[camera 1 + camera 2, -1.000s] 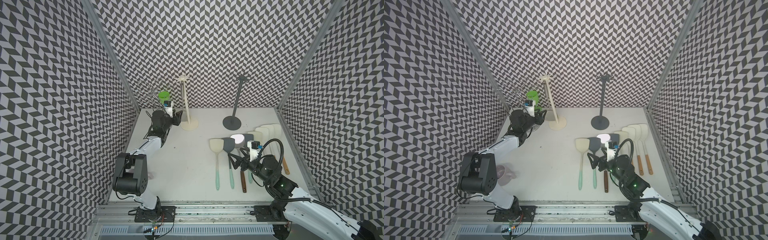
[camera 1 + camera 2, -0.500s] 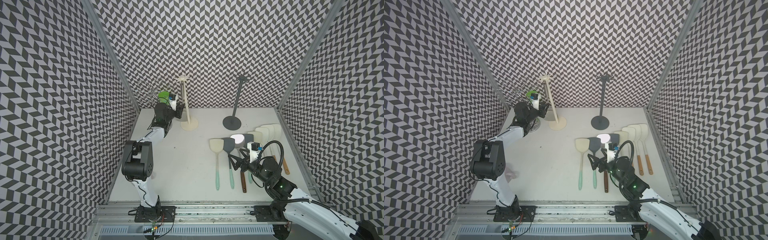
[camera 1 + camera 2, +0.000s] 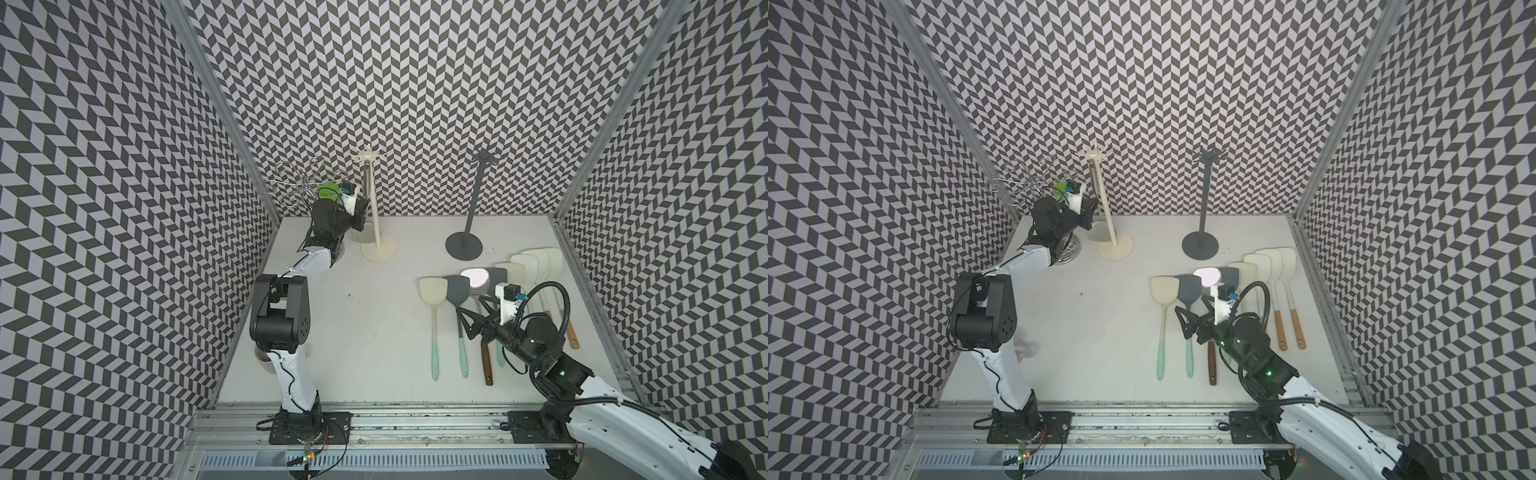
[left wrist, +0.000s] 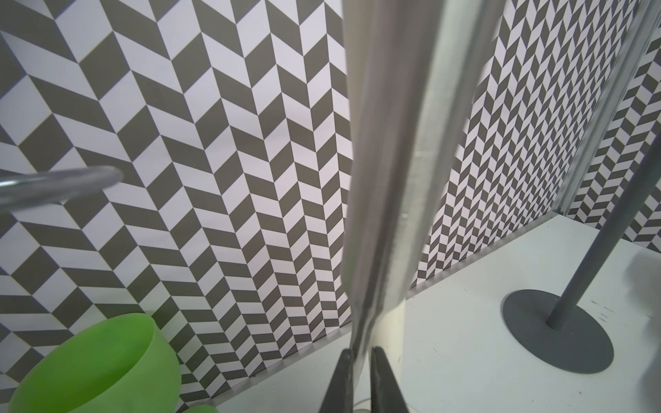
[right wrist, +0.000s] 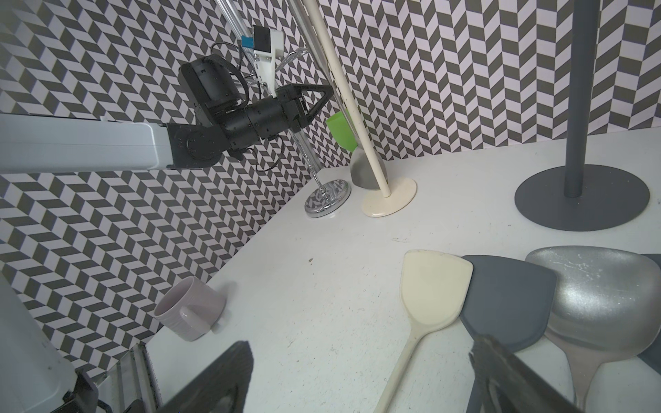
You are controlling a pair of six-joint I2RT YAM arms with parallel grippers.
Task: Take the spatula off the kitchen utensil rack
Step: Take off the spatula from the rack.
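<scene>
Left wrist view: left gripper (image 4: 360,354) pinched the steel-handled grey spatula (image 4: 393,178); a sideways pull risked toppling the eleven-o'clock cream pole rack (image 3: 378,252). Right gripper (image 3: 468,303) gaped.

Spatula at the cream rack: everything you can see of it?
The spatula has a long shiny metal handle and a grey head. It is roughly upright, head down by the cream rack's base, close along its pole. The left hand is shut on the handle partway up. How its top hangs is not clear.

spatula (image 4: 404,178): blurred, top cut off | green cup (image 4: 100,364): cut by edge | right gripper (image 5: 361,343): blurred
</scene>
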